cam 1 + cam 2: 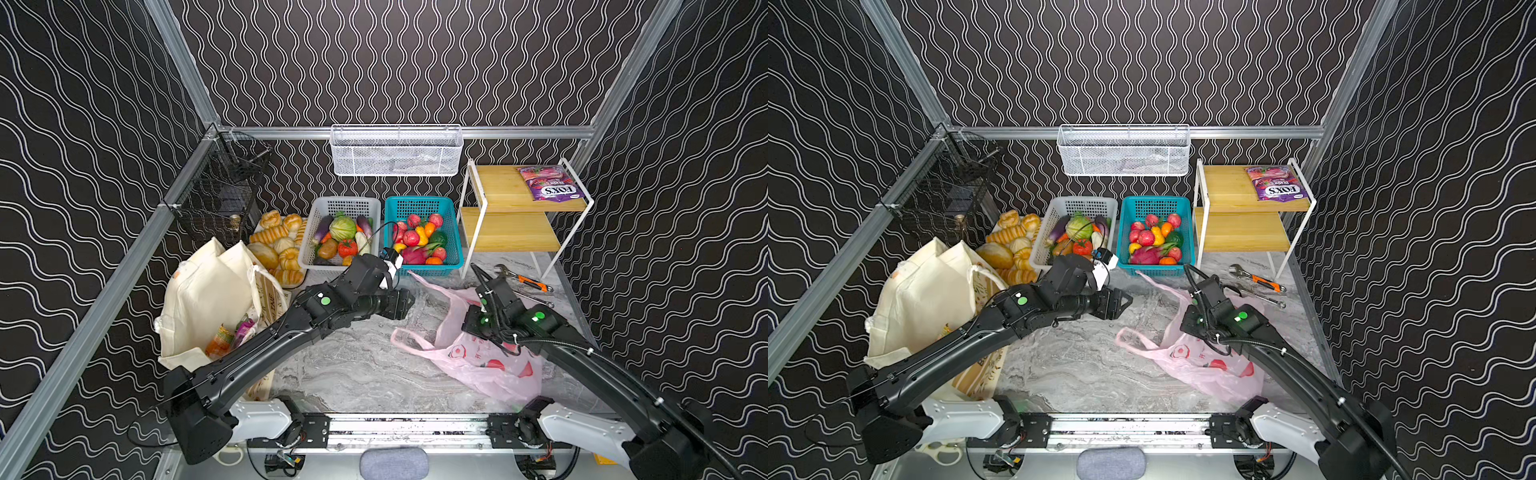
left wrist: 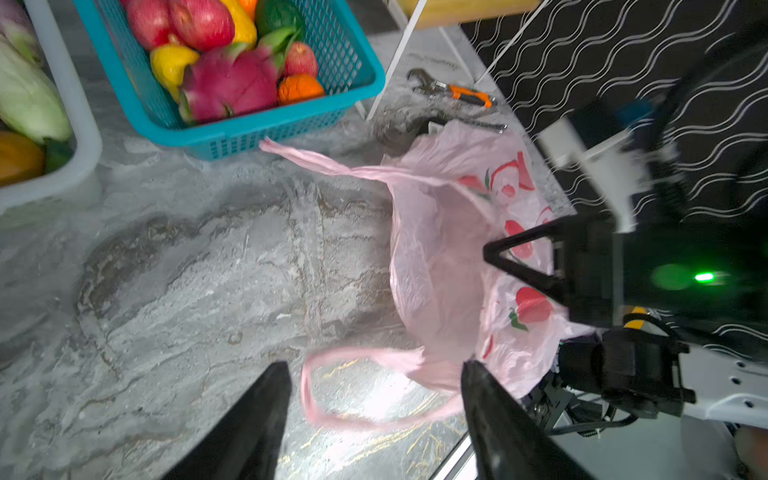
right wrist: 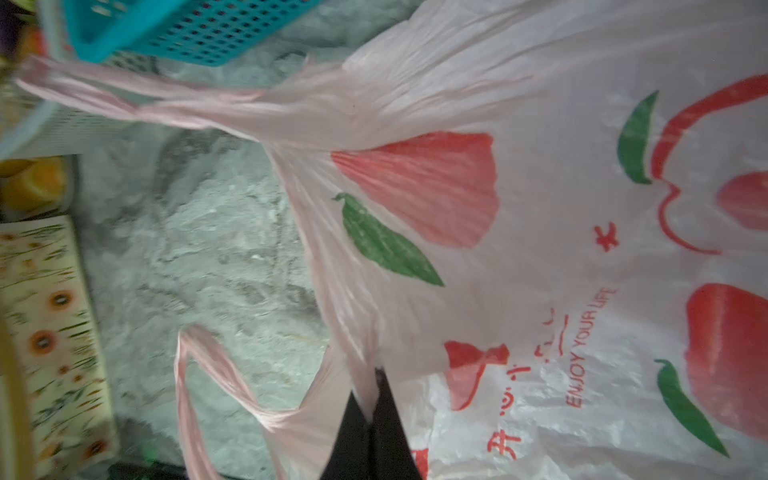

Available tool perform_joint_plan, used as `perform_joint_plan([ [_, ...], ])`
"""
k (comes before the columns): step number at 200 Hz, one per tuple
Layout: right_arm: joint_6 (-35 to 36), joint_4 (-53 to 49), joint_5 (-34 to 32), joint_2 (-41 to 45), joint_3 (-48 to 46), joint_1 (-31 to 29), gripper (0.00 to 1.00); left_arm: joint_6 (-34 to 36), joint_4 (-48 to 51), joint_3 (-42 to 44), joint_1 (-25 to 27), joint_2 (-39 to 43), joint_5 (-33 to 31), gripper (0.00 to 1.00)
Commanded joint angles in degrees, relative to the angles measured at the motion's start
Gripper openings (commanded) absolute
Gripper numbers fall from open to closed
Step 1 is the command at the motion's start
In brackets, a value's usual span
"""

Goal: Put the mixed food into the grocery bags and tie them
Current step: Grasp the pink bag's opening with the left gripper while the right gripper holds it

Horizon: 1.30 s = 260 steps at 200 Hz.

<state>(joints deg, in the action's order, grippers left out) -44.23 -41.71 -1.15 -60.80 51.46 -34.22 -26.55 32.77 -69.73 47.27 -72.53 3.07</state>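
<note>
Wrist views: right end effector [image 3: 375, 376] pinches the rim of the pink plastic bag [image 3: 540, 216]; left end effector [image 2: 376, 365], jaws wide, hovers over that bag's free loop handle [image 2: 308, 395].

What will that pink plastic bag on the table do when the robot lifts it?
Probably floppy: the pink plastic bag lies crumpled, its loop handle curling limply on the marble table. Likely very light, since the film looks thin and see-through. Pinched by the right gripper, it would likely sag and drape.
</note>
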Motion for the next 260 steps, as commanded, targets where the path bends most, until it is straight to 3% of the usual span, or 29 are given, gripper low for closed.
perform_joint_plan([
  [1, 5.8, 6.4, 10.3, 2.9, 1.1, -0.2, 0.00, 0.9, -0.3, 1.6, 0.0, 0.4, -0.2, 0.66],
  [18, 8.3, 7.8, 14.4, 4.1, 2.0, -0.2, 0.00, 1.3, -0.1, 2.1, 0.0, -0.2, 0.6, 0.64],
  [55, 10.1, 9.3, 16.9, 1.9, 3.9, -0.2, 0.00, 2.5, -5.1, 3.1, 0.0, -0.2, 7.6, 0.67],
  [92, 9.1, 14.2, 18.9, 0.0, 4.1, -0.3, 0.00, 3.8, -7.2, 3.6, -0.1, 0.6, 11.8, 0.64],
  [114, 7.8, 16.8, 18.4, -0.4, 4.0, -0.2, 0.00, 3.7, -6.5, 4.5, -0.1, 1.2, 10.0, 0.61],
  [147, 5.6, 18.4, 15.5, -0.5, 4.0, -0.2, 0.00, 2.3, 3.8, 1.3, -0.1, -1.7, 3.5, 0.50],
  [173, 5.4, 16.9, 11.5, -1.0, 4.2, -0.2, 0.00, 1.4, 4.6, 2.4, 0.0, 0.0, 4.3, 0.54],
  [201, 3.6, 16.0, 7.7, 0.0, 3.9, -0.1, 0.00, -0.7, 18.4, -1.9, -0.1, -1.2, -8.3, 0.58],
  [219, 2.8, 16.0, 5.8, 1.0, 3.0, -0.1, 0.00, -1.1, 24.7, -5.9, 0.0, -2.1, -14.3, 0.67],
  [231, 2.9, 17.5, 6.9, 1.5, 2.2, -0.1, 0.00, -0.3, 21.4, -5.9, 0.0, -0.1, -12.4, 0.72],
  [260, 2.8, 18.6, 10.4, 1.5, 2.3, -0.1, 0.00, -1.6, 2.9, 1.2, -0.1, 7.7, -7.0, 0.79],
])
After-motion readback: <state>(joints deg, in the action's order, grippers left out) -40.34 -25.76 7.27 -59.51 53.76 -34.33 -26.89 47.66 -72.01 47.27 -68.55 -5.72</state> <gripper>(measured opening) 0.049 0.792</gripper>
